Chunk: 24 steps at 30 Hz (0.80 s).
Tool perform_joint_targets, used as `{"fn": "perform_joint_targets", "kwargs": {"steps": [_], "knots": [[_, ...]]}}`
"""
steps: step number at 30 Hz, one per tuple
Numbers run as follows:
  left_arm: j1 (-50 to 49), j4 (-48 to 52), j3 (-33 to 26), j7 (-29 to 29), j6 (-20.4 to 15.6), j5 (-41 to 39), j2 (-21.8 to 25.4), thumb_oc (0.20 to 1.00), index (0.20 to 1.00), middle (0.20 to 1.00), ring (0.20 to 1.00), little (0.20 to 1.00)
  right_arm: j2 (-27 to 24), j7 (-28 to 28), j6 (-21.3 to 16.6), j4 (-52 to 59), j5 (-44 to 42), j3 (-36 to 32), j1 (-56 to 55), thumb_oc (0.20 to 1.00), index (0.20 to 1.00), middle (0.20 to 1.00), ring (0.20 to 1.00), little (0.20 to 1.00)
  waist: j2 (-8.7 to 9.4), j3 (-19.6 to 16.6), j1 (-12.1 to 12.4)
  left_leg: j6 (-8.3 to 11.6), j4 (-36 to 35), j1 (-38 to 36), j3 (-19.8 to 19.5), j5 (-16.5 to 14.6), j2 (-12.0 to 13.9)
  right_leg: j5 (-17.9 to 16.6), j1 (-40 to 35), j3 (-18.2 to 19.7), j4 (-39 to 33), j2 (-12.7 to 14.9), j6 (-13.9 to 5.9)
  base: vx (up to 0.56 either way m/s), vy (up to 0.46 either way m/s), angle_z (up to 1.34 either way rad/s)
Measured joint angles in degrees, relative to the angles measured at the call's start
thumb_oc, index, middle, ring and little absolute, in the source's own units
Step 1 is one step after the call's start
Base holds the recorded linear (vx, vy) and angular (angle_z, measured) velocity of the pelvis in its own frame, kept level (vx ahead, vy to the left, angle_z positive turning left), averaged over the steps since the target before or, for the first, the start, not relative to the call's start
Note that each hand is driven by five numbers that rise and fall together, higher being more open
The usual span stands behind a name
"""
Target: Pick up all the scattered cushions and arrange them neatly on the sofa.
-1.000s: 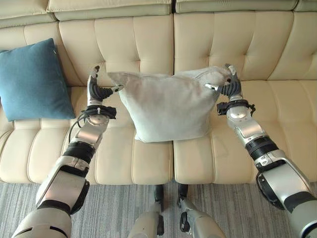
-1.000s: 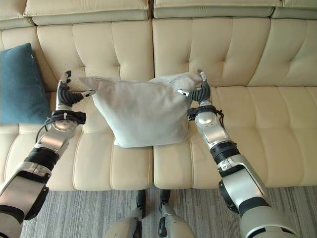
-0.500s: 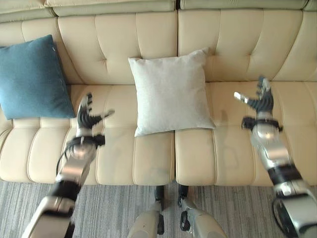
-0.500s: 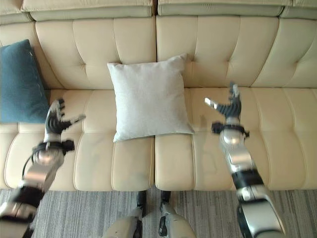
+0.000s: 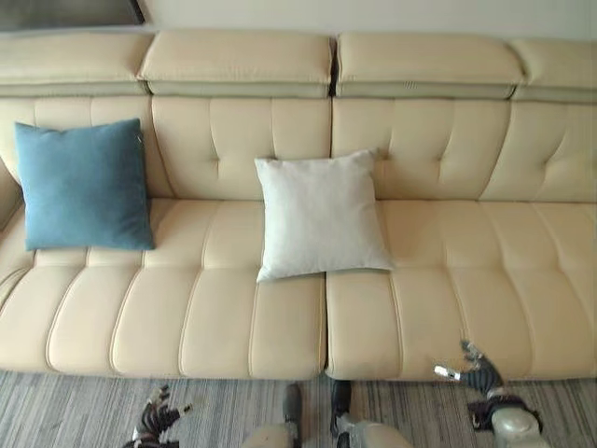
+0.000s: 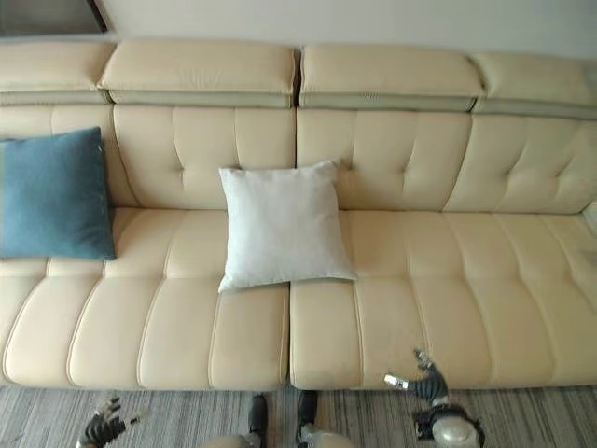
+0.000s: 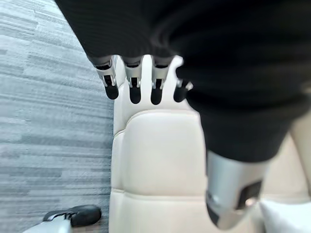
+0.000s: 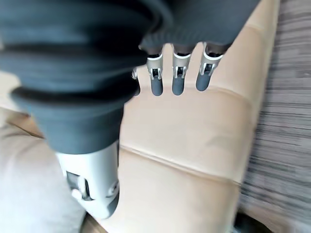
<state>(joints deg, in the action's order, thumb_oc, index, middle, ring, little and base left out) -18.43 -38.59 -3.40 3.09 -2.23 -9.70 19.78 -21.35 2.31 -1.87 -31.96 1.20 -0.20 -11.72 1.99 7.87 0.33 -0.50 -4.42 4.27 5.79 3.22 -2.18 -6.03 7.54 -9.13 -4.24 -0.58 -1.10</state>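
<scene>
The grey cushion (image 5: 321, 215) and blue cushion (image 5: 84, 184) are leaning on the sofa (image 5: 448, 271) backrest, well apart. Both hands, left (image 5: 157, 426) and right (image 5: 476, 371), are hanging released, holding nothing, by the front edge.

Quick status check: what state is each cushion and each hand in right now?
Blue cushion: upright against the sofa backrest, at its left end.
Pale grey cushion: leaning on the backrest, mid-sofa, free of both hands.
Left hand: open, holding nothing, low over the carpet.
Right hand: open, holding nothing, at the seat's front edge.
</scene>
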Motion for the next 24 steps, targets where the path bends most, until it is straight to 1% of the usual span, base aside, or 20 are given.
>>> {"fn": "perform_joint_targets", "kwargs": {"steps": [2, 3, 4, 5, 6, 7, 8, 9, 10, 11, 12, 13, 14, 16, 17, 18, 20, 22, 23, 24], "knots": [[0.3, -0.2, -0.1, 0.2, 0.0, 0.1, 0.3, 1.0, 1.0, 1.0, 1.0, 1.0, -0.1, 0.1, 0.0, -0.6, 0.0, -0.1, 0.4, 1.0, 1.0, 1.0, 1.0, 1.0, 0.26, -0.2, 0.2, -0.37, 0.0, -0.1, 1.6, 0.2, -0.2, -0.4, 0.7, 1.3, 0.7, 0.2, -0.59, -0.34, 0.049, -0.4], [0.9, 0.0, 0.1, 0.8, 0.0, 0.1, 0.7, 1.0, 1.0, 1.0, 1.0, 1.0, 0.0, 0.3, -0.2, -1.6, -0.1, 0.2, 2.6, 1.0, 1.0, 1.0, 1.0, 1.0, -0.26, -0.1, 0.2, -3.12, 0.3, 0.5, 3.9, 2.5, 0.4, 0.4, 2.2, 1.5, 1.9, 0.4, -2.77, -0.32, 0.001, -0.67], [2.2, 0.3, 0.5, 1.4, -0.2, 0.1, 1.0, 1.0, 1.0, 1.0, 1.0, 1.0, 0.0, 0.8, -0.2, -3.5, -0.1, 1.0, 5.2, 1.0, 1.0, 1.0, 1.0, 1.0, -1.47, 0.3, 0.3, -4.04, 1.5, 2.2, 4.8, 2.8, 1.6, 1.7, 4.6, 0.0, 6.9, 0.6, -4.49, -0.53, -0.076, -0.57], [5.8, 0.5, 0.7, 1.6, -0.8, 0.0, 1.1, 1.0, 1.0, 1.0, 1.0, 1.0, -0.2, 0.9, -0.2, -3.6, -0.1, 2.1, 7.3, 1.0, 1.0, 1.0, 1.0, 1.0, -2.86, 1.1, 0.2, -5.62, 1.9, 3.5, 4.6, 3.2, 2.4, 5.2, 7.4, -0.3, 16.3, 2.9, -5.1, -0.32, -0.075, -0.19], [6.9, 0.7, 0.8, 1.7, -1.1, 0.0, 1.4, 1.0, 1.0, 1.0, 1.0, 1.0, -0.1, 1.1, -0.2, -3.7, -0.1, 2.5, 7.7, 1.0, 1.0, 1.0, 1.0, 1.0, -2.86, 1.1, 0.2, -5.57, 2.5, 4.0, 4.8, 3.5, 2.3, 7.8, 7.6, -0.3, 20.8, 4.3, -5.99, -0.36, -0.101, 0.03], [8.0, 0.8, 1.0, 2.1, -1.3, -0.2, 1.7, 1.0, 1.0, 1.0, 1.0, 1.0, -0.1, 1.4, -0.2, -3.7, -0.2, 3.4, 8.2, 1.0, 1.0, 1.0, 1.0, 1.0, -2.89, 1.2, 0.3, -5.82, 3.3, 5.1, 4.6, 4.4, 2.4, 10.7, 8.2, 0.2, 28.1, 5.6, -6.23, -0.09, -0.068, 0.11], [8.3, 1.4, 0.9, 2.5, -1.7, -0.3, 1.8, 1.0, 1.0, 1.0, 1.0, 1.0, -0.1, 1.3, -0.3, -3.6, -0.2, 4.2, 8.3, 1.0, 1.0, 1.0, 1.0, 1.0, -3.09, 1.2, 0.4, -6.43, 2.8, 5.0, 4.3, 3.9, 2.9, 12.6, 7.7, 0.5, 33.5, 6.2, -6.04, -0.2, -0.236, -0.03], [7.6, 2.2, 0.9, 3.0, -2.1, -0.3, 2.0, 1.0, 1.0, 1.0, 1.0, 1.0, 0.4, 1.4, -0.4, -3.0, -0.2, 4.1, 8.3, 1.0, 1.0, 1.0, 1.0, 1.0, -3.02, 1.1, 1.5, -5.3, 2.8, 5.1, 4.3, 4.0, 3.1, 14.8, 3.6, 1.7, 32.8, 6.1, -7.05, -0.23, -0.286, -0.05], [7.0, 1.8, 1.1, 3.7, -2.2, -0.4, 1.6, 1.0, 1.0, 1.0, 1.0, 1.0, 0.6, 1.9, -0.5, -2.6, -0.4, 4.1, 8.6, 1.0, 1.0, 1.0, 1.0, 1.0, -2.06, 0.4, 2.3, -2.34, 2.9, 6.8, 4.0, 6.2, 2.7, 17.8, -1.7, 0.9, 25.3, 5.6, -5.69, -0.26, -0.317, -0.06], [7.3, 1.3, 1.2, 4.0, -2.1, -0.4, 1.3, 1.0, 1.0, 1.0, 1.0, 1.0, 0.8, 2.2, -0.4, -2.5, -0.8, 4.1, 8.8, 1.0, 1.0, 1.0, 1.0, 1.0, -1.78, 0.5, 2.4, -1.6, 2.6, 7.9, 3.8, 6.3, 2.9, 19.5, -4.0, 0.9, 18.2, 4.5, -2.16, -0.19, -0.185, 0.04], [7.5, 0.2, 1.6, 4.0, -1.9, -0.4, -0.2, 1.0, 1.0, 1.0, 1.0, 1.0, 0.3, 2.3, -0.2, -2.7, -1.3, 4.2, 9.2, 1.0, 1.0, 1.0, 1.0, 1.0, -3.76, 0.7, 3.0, 0.94, 1.2, 8.2, 2.3, 7.0, 4.6, 17.6, -4.7, 0.7, 14.6, 1.8, -1.94, -0.21, -0.149, 0.0], [7.0, 0.4, 2.3, 3.9, -2.0, -0.4, -0.4, 1.0, 1.0, 1.0, 1.0, 1.0, 0.2, 2.3, -0.2, -2.0, -1.5, 4.2, 8.8, 1.0, 1.0, 1.0, 1.0, 1.0, -4.22, 0.4, 3.3, 2.16, 0.9, 9.4, 2.2, 6.5, 5.1, 16.8, -4.5, 2.2, 12.6, 0.2, -1.15, -0.24, -0.108, 0.17], [6.6, 0.5, 2.9, 4.0, -2.0, -0.4, -0.5, 1.0, 1.0, 1.0, 1.0, 1.0, 0.0, 2.4, -0.3, -1.3, -2.4, 4.2, 8.9, 1.0, 1.0, 1.0, 1.0, 1.0, -4.46, 0.7, 3.5, 4.96, 1.0, 11.0, 1.0, 4.4, 5.7, 13.5, -4.0, 2.7, 10.7, -1.2, 1.17, -0.31, -0.097, 0.27], [6.9, 0.5, 3.7, 3.9, -2.0, -0.4, -0.6, 1.0, 1.0, 1.0, 1.0, 1.0, -0.8, 2.6, -0.3, -1.6, -2.4, 4.2, 8.4, 1.0, 1.0, 1.0, 1.0, 1.0, -3.88, 1.3, 3.7, 8.26, 1.5, 12.3, 0.7, 1.6, 6.1, 10.8, -1.9, 1.9, 11.3, -0.8, 3.78, -0.22, -0.047, 0.27], [7.0, -0.1, 4.0, 3.8, -1.8, -0.3, -0.6, 1.0, 1.0, 1.0, 1.0, 1.0, -1.2, 2.7, -0.2, -1.8, -2.4, 4.0, 8.7, 1.0, 1.0, 1.0, 1.0, 1.0, -2.95, 1.7, 3.5, 8.27, 3.1, 13.2, -0.4, 1.3, 5.1, 10.0, -1.3, 1.2, 10.9, 0.3, 4.08, -0.16, -0.017, 0.19], [7.1, -0.3, 4.0, 3.7, -1.6, -0.3, -0.6, 1.0, 1.0, 1.0, 1.0, 1.0, -1.4, 2.9, -0.2, -1.6, -2.4, 3.7, 8.7, 1.0, 1.0, 1.0, 1.0, 1.0, -1.45, 1.9, 3.1, 7.51, 5.4, 13.5, -2.1, 1.1, 3.1, 8.3, -1.1, 1.3, 9.6, 1.8, 4.58, -0.16, -0.011, 0.2], [7.7, -0.4, 3.7, 3.7, -1.6, -0.3, -0.6, 1.0, 1.0, 1.0, 1.0, 1.0, -1.9, 3.3, -0.2, -1.3, -2.4, 3.3, 8.5, 1.0, 1.0, 1.0, 1.0, 1.0, -0.18, 2.2, 2.2, 6.53, 10.0, 11.6, -3.5, -1.0, 1.9, 5.0, -1.0, 1.4, 6.6, 3.1, 4.86, -0.11, 0.006, 0.13], [7.5, 0.0, 3.6, 3.4, -1.6, -0.3, -0.6, 1.0, 1.0, 1.0, 1.0, 1.0, -1.8, 3.3, -0.3, -1.2, -2.5, 3.3, 8.8, 1.0, 1.0, 1.0, 1.0, 1.0, -0.55, 2.1, 1.0, 5.69, 10.4, 5.9, -7.1, -3.1, 1.8, 3.8, -0.5, 2.5, 5.2, 2.8, 4.35, -0.03, 0.028, -0.05], [7.9, 0.4, 3.7, 3.2, -1.6, -0.3, -0.9, 1.0, 1.0, 1.0, 1.0, 1.0, -2.0, 3.3, -0.2, -1.3, -2.5, 3.2, 8.5, 1.0, 1.0, 1.0, 1.0, 1.0, -1.11, 2.3, 0.5, 5.51, 7.9, 2.4, -7.2, -2.9, 2.1, 3.6, 0.2, 2.9, 5.0, 2.4, 3.28, 0.0, 0.048, -0.14], [7.9, 0.8, 3.6, 3.1, -1.7, -0.3, -1.3, 1.0, 1.0, 1.0, 1.0, 1.0, -2.2, 3.3, -0.3, -1.4, -2.5, 3.2, 8.4, 1.0, 1.0, 1.0, 1.0, 1.0, -2.1, 2.4, -0.1, 4.08, 5.9, 0.4, -8.6, -2.7, 2.2, 2.9, 0.8, 2.9, 4.9, 1.6, 2.68, 0.02, 0.044, -0.1]]}}
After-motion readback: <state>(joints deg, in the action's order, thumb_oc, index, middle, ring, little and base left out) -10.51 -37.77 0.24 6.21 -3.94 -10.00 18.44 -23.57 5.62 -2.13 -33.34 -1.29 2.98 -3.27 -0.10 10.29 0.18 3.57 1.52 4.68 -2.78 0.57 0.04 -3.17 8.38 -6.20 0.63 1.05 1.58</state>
